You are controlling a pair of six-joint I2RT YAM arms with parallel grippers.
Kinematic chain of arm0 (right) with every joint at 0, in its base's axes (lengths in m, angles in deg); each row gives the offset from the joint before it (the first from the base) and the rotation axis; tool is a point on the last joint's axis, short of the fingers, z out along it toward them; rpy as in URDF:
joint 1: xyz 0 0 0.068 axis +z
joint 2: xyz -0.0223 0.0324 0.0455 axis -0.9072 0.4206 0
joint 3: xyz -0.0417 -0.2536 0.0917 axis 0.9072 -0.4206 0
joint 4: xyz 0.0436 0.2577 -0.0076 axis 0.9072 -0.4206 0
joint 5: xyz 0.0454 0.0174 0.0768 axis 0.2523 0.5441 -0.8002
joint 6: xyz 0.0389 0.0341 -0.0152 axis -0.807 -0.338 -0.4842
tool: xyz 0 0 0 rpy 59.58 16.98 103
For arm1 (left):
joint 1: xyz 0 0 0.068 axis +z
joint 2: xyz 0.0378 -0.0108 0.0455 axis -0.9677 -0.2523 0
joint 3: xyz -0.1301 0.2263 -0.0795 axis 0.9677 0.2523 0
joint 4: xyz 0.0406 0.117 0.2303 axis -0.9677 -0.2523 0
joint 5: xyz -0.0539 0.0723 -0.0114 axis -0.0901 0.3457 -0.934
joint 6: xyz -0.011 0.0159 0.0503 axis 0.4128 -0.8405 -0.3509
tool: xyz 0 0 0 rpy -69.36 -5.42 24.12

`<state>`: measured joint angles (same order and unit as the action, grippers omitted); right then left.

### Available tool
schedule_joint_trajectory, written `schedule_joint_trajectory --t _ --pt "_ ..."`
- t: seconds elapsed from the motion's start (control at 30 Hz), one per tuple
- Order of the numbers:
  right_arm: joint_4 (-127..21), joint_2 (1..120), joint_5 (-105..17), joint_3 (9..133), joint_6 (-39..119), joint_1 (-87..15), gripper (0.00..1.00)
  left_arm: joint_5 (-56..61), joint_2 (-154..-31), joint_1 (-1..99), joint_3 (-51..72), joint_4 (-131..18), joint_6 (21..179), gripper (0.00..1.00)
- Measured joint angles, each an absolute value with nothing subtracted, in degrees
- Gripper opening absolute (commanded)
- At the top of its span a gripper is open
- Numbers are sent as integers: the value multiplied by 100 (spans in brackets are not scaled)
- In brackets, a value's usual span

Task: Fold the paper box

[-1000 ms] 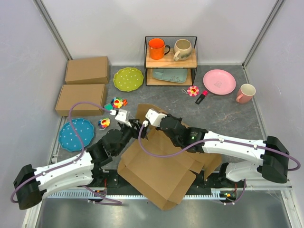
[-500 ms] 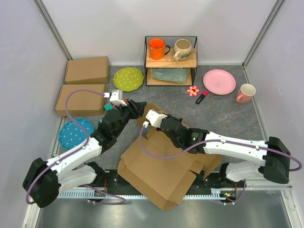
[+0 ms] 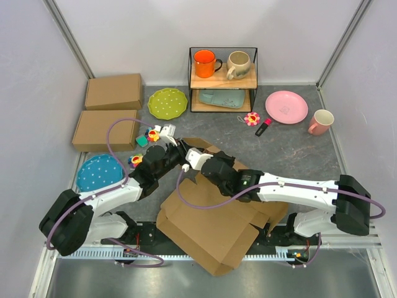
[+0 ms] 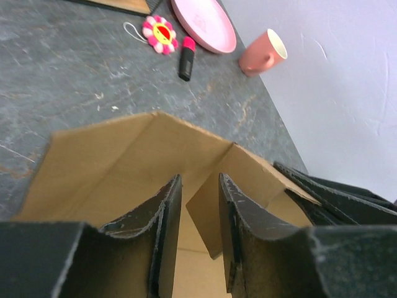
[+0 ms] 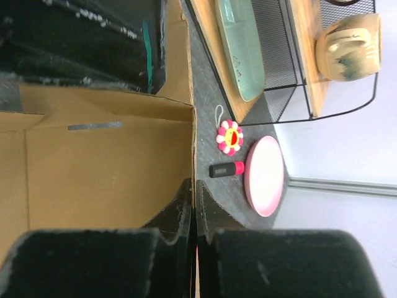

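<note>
i had the left gripper (image 4: 198, 180) with its two black fingers a little apart. the corner of a raised flap of the plain brown corrugated cardboard paper box (image 4: 124, 161) stood in the gap between them; i could not tell whether either finger touched it. the rest of that partly folded sheet spread beneath and ahead of the tips. past it, ahead and to the right of the fingers, lay a pink and yellow flower-shaped toy (image 4: 159, 34), a red and black marker (image 4: 185, 54), a round pink plate (image 4: 205, 25) and a pink mug (image 4: 263, 53) on the dark grey stone-look table (image 4: 62, 74). the right gripper (image 5: 193, 189) was pinched together on the thin edge of a box panel, close beside the left one. beyond its tips stood a black wire shelf (image 5: 282, 74) holding a pale green tray (image 5: 242, 49) and a beige mug (image 5: 347, 43).
</note>
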<state>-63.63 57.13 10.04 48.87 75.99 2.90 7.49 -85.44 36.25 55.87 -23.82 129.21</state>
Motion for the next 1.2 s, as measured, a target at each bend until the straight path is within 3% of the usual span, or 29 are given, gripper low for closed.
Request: schedule_joint_trajectory --t 0.13,0.27,0.37,0.83,1.07,1.2 --pt "-6361 5958 1327 4998 7785 402 1 498 -8586 3625 5685 -2205 12965 39" --pt "-6414 6089 1478 5129 7818 452 26 447 -8581 3625 5773 -2065 12969 41" --pt "-6523 6087 1487 5254 7728 452 35 467 -8573 3625 5799 -2070 12965 41" --pt "-6932 5453 1472 5258 7068 319 48 631 -8518 3625 5808 -2089 12961 42" --pt "-7008 5034 1102 5199 6489 -492 58 841 -8446 3625 5913 -2317 12959 42" --pt "-7039 5053 77 5212 5774 -2040 61 1066 -8240 3625 5978 -2625 12956 42"
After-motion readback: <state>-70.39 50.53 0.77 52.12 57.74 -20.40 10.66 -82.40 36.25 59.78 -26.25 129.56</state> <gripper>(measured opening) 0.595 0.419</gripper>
